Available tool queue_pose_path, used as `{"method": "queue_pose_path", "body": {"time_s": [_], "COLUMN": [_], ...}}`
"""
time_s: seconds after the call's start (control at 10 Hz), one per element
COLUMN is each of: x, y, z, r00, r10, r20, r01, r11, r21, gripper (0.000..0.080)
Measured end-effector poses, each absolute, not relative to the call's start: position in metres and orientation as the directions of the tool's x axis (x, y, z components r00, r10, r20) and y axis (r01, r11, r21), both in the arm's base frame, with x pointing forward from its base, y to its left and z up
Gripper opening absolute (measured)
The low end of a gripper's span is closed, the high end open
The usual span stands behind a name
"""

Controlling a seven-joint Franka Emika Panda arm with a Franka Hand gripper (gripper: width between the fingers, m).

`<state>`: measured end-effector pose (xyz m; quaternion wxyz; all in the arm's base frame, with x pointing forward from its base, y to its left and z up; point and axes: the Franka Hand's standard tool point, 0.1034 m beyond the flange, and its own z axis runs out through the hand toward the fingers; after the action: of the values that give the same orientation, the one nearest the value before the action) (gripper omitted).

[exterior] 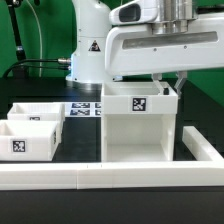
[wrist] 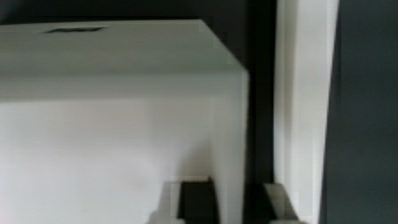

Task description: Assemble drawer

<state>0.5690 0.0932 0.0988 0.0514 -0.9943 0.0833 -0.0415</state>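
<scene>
The white drawer casing (exterior: 140,128) stands upright near the front rail, a tag on its top front. Two white trays (exterior: 34,136) (exterior: 42,110) lie at the exterior view's left, one behind the other. My gripper (exterior: 170,86) has come down on the casing's top edge on the exterior view's right. In the wrist view the casing (wrist: 116,110) fills most of the picture. My gripper (wrist: 230,205) has its fingers (wrist: 198,203) close together, with a thin light edge of the casing between them. It looks shut on that wall.
The marker board (exterior: 86,108) lies flat behind the trays. A low white rail (exterior: 110,176) runs along the front and up the exterior view's right side (exterior: 205,148). The robot base (exterior: 88,50) stands at the back. A white strip (wrist: 306,90) runs beside the casing.
</scene>
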Motion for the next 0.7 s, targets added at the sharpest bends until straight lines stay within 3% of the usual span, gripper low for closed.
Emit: {"method": "queue_pose_path", "body": {"time_s": [0.7], "x": [0.589], "y": [0.096], "z": [0.104], "r00": [0.832], "r10": [-0.548], "r20": [0.086], "r01": [-0.524], "r11": [-0.828], "r21": [-0.2], "gripper": [0.0047]}}
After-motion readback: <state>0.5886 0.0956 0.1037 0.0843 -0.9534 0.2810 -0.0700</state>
